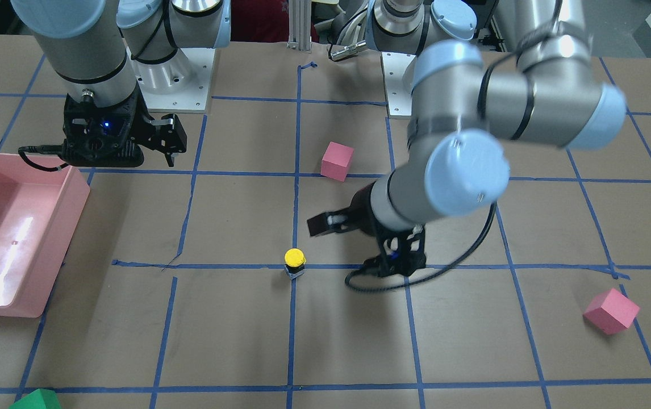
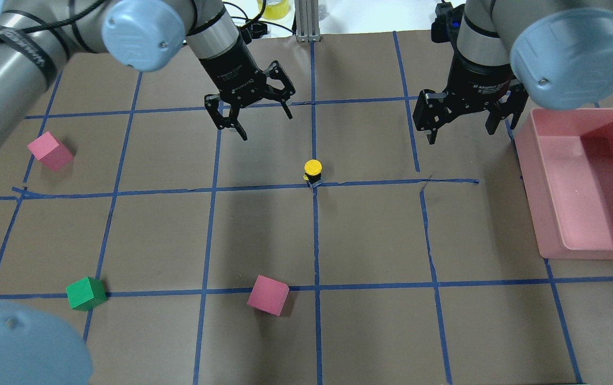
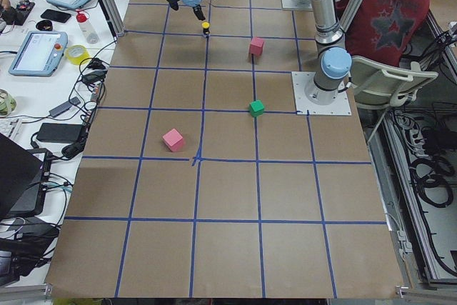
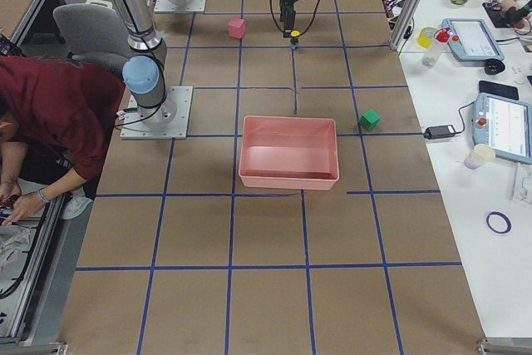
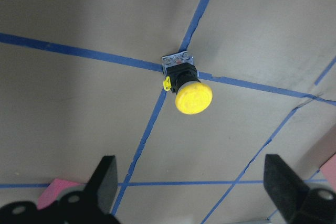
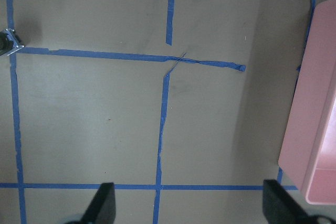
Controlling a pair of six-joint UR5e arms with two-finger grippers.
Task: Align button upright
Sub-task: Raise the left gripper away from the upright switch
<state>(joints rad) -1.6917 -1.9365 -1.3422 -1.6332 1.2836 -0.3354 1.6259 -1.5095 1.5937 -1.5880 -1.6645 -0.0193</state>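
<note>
The button point(image 2: 313, 172) stands upright on a blue tape crossing, yellow cap up, black body and grey square base below. It also shows in the front view point(image 1: 295, 263) and the left wrist view point(image 5: 188, 88). My left gripper point(image 2: 262, 122) is open and empty, hovering above the table just beyond and left of the button; the left wrist view shows its fingertips point(image 5: 105, 177) spread wide, clear of the button. My right gripper point(image 2: 459, 128) is open and empty, raised to the button's right, near the pink bin. Only a corner of the button's base point(image 6: 8, 43) shows in the right wrist view.
A pink bin point(image 2: 531, 176) sits at the right side of the table. Two pink cubes point(image 2: 50, 151) point(image 2: 268, 294) and a green cube point(image 2: 86, 293) lie on the left and near parts. Blue tape lines grid the brown table.
</note>
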